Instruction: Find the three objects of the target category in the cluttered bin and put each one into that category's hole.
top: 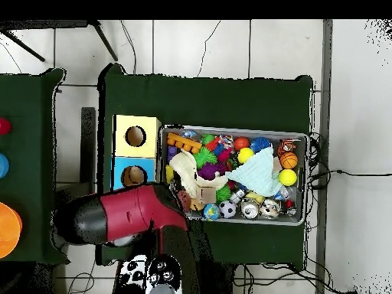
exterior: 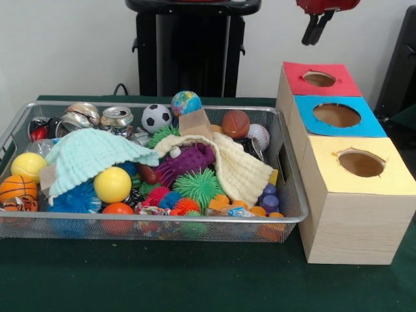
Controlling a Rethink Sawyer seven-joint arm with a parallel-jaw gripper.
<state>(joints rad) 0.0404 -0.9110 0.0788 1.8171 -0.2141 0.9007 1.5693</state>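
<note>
My gripper (exterior: 311, 41) hangs high above the red-topped box's hole (exterior: 319, 78), shut with nothing in it. In the overhead view the red arm (top: 126, 216) covers that box and hides the gripper. The wire bin (exterior: 162, 219) holds balls: a soccer ball (exterior: 156, 117), a globe ball (exterior: 186, 103), a brown basketball (exterior: 235, 123), a baseball (exterior: 259, 135) and a yellow ball (exterior: 112, 184). Crushed cans (exterior: 117, 117) lie at its far left. Spiky toys, one green (exterior: 197, 186) and one purple (exterior: 185, 162), sit in the middle.
A mint cloth (exterior: 88, 156) and a cream cloth (exterior: 240, 170) drape over part of the clutter. The blue hole (exterior: 336, 115) and the yellow hole (exterior: 361, 163) stand in a row beside the bin, whose rim (top: 233, 129) borders them.
</note>
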